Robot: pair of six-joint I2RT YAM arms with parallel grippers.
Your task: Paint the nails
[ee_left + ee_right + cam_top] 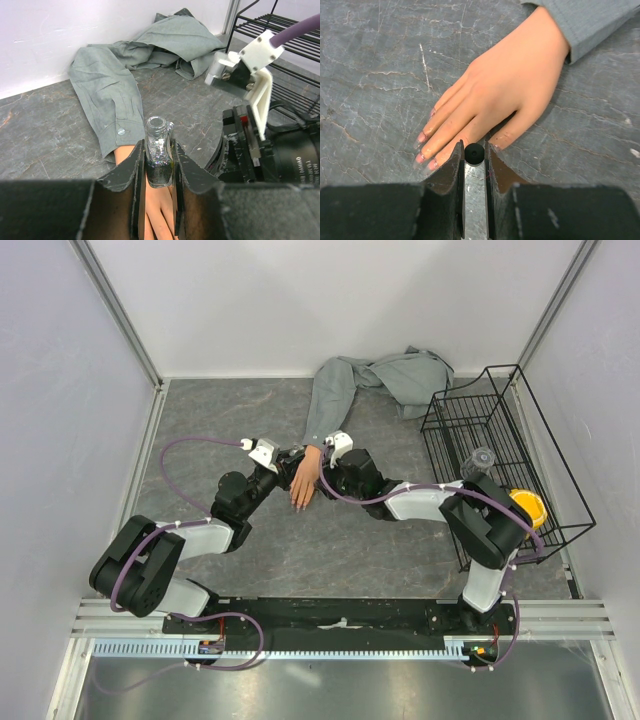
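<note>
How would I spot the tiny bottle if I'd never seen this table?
Find the crumpled grey shirt at the back of the table and follow its sleeve down to the peach mannequin hand. Right over it, the robot's left hand pinches a small upright bottle: see-through glass, with no cap.

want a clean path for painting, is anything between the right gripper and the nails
Nothing visible does. The right gripper, shut on a small black round piece, sits right beside the mannequin hand, and the nails lie uncovered on the table. The left gripper holds its glass bottle up near the wrist.
</note>
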